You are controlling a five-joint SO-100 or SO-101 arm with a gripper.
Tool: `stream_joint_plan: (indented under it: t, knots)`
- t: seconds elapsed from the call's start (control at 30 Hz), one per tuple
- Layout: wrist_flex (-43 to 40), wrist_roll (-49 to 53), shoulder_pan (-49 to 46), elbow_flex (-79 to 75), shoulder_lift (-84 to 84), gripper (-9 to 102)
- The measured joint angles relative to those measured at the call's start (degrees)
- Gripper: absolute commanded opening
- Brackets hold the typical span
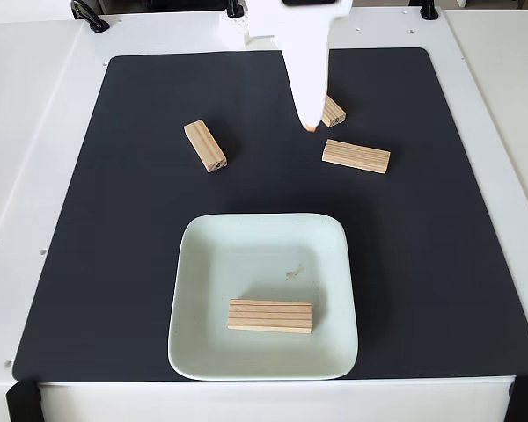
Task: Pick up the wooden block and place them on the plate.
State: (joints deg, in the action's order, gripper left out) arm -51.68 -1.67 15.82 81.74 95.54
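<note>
- Lying flat in the lower half of the plate (202,264), one wooden block (270,316) sits lengthwise left to right, at about 6 o'clock from the plate's centre and well inside the raised rim.
- The plate is pale mint-white, square with rounded corners, and rests on the black mat (88,264) toward the mat's 6 o'clock edge.
- A second block (205,145) lies on the mat at about 11 o'clock from the plate, angled diagonally, well apart from the others.
- A third block (356,156) lies at about 1 o'clock from the plate, nearly level, slightly tilted down to the right.
- A fourth block (333,112) sits just above the third, partly hidden behind the arm, so only its right end shows.
- The white arm comes down from the 12 o'clock edge, and the gripper (309,123) tapers to a tip with a small orange spot, right beside the fourth block.
- Whether the claw is released or clenched cannot be told from this angle, nor whether it touches that block.
- The mat lies on a white table (35,132).
</note>
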Motion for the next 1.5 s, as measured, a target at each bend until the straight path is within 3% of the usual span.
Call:
stream_joint_plan:
  t: [0.23,0.5,0.7,1.0,1.27,1.5]
  knots:
    - [-1.7,-2.0,-0.2,18.6,20.7,-1]
    - [-24.6,-9.9,-2.5,28.2,37.6,-1]
    - [-27.6,-14.5,-13.1,28.2,38.3,-1]
    - [-28.0,-19.0,-26.5,14.9,19.9,-1]
    - [-31.5,-29.1,-27.5,-2.7,-5.5,-1]
    - [-34.4,-33.8,-27.7,-5.4,-20.4,-1]
